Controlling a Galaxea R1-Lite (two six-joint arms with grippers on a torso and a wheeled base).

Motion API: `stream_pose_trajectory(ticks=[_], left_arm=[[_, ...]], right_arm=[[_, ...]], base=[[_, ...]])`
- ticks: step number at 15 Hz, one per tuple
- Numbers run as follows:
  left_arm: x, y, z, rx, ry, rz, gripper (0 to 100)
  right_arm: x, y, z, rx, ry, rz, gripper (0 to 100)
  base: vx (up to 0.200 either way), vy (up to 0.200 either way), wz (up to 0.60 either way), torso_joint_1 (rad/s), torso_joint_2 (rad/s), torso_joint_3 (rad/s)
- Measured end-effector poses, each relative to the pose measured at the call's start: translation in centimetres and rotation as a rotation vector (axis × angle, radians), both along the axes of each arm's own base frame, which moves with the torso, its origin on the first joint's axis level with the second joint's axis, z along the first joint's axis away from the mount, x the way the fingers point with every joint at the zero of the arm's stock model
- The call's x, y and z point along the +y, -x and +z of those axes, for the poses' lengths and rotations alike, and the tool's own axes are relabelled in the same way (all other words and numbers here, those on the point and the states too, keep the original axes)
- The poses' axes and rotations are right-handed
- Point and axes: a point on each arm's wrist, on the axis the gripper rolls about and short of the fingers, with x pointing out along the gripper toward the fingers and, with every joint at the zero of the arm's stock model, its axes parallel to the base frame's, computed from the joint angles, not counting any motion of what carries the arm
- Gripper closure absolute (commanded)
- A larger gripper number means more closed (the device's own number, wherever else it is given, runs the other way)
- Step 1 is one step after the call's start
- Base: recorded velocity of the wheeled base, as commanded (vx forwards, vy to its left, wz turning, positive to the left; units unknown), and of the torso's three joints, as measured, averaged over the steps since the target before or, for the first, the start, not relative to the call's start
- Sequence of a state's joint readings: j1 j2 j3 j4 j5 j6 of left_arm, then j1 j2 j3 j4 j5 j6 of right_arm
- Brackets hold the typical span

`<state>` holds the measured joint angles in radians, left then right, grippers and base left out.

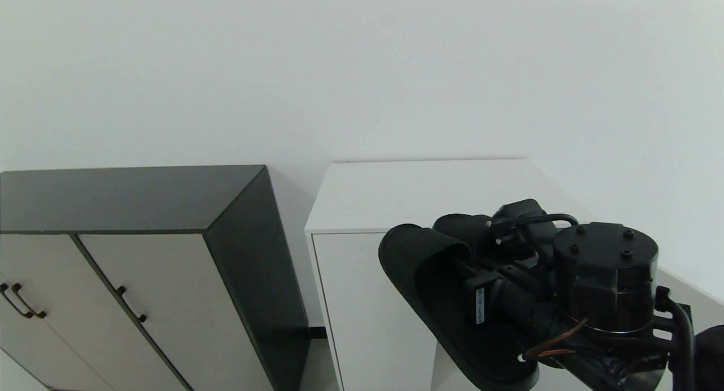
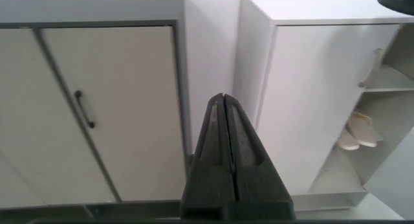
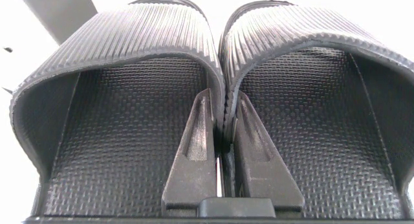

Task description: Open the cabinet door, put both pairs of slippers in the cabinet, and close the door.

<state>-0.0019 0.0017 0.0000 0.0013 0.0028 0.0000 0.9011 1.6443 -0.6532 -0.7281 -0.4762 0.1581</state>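
My right gripper [image 3: 223, 104] is shut on the touching inner edges of a pair of black ribbed slippers [image 3: 162, 62]. It holds them up in front of the white cabinet [image 1: 418, 193], with the slippers [image 1: 430, 266] level with its top front edge. In the left wrist view, shelves show inside the white cabinet [image 2: 310, 88] beside its door panel, which has a handle [image 2: 372, 65]. A pair of white slippers [image 2: 359, 130] lies on a lower shelf. My left gripper [image 2: 224, 101] is shut and empty, held low and facing the gap between the two cabinets.
A black-topped cabinet [image 1: 130, 196] with beige doors and dark handles [image 1: 131, 304] stands to the left of the white one, with a narrow gap between them. A plain white wall runs behind both. The white cabinet's top is bare.
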Motion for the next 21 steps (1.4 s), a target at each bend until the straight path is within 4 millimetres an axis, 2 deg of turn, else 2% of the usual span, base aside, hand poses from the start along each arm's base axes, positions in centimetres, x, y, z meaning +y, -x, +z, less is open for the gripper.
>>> stream_pose_trajectory(ticks=[3, 9, 21], left_arm=[[0.0, 0.0, 0.0, 0.000, 0.000, -0.001, 100], [0.0, 0.0, 0.0, 0.001, 0.000, -0.001, 100], [0.0, 0.0, 0.0, 0.000, 0.001, 0.000, 100]], right_arm=[[-0.9, 1.0, 0.3, 0.014, -0.013, 0.093, 100], [-1.5, 1.4, 0.1, 0.011, 0.009, 0.101, 100], [-1.8, 1.4, -0.5, 0.022, 0.032, 0.093, 100]], base=[[0.000, -0.200, 0.00, 0.002, 0.00, 0.004], [0.000, -0.200, 0.00, 0.002, 0.00, 0.002], [0.000, 0.000, 0.00, 0.000, 0.00, 0.000]])
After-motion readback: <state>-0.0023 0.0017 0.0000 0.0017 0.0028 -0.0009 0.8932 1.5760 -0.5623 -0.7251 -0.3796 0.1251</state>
